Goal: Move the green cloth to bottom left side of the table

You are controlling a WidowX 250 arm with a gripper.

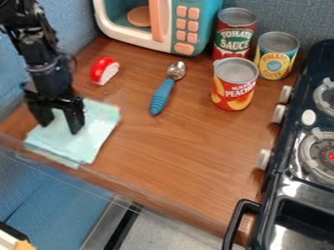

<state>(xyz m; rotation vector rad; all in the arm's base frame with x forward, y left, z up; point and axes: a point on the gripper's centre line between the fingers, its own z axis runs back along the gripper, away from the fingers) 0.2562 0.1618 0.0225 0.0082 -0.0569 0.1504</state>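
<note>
Camera view: the black arm point(46, 63) drops in at the upper left, and there's the gripper point(60, 126) hanging right over the green cloth point(94, 136), fingers parted, one on each side, with pale fabric showing in the gap between them. Released, no grasp on anything, though whether the tips touch the fabric I cannot tell. The cloth itself lies spread at the lower left of the desk point(170, 146), its lower end right at the near edge, its surface lightly creased. Up past it, towards the back, sits a small red-and-white toy piece point(103, 70), and to the right of that a spoon point(161, 96) lies at a slant, metal bowl towards the back, blue handle towards the front. Behind them stands the toy microwave point(137, 42), teal and white with pink buttons, a round pink disc point(139, 16) inside. Over to the right, a tight group of three upright cans: a red-and-orange one point(233, 88) in front, a red one point(233, 44) behind it, a yellow one point(277, 58) at the back right. And along the right side runs the dark stove point(290, 146), two round burners on top, pale knobs down its left edge, a black handle point(241, 215) jutting out at the bottom.
</note>
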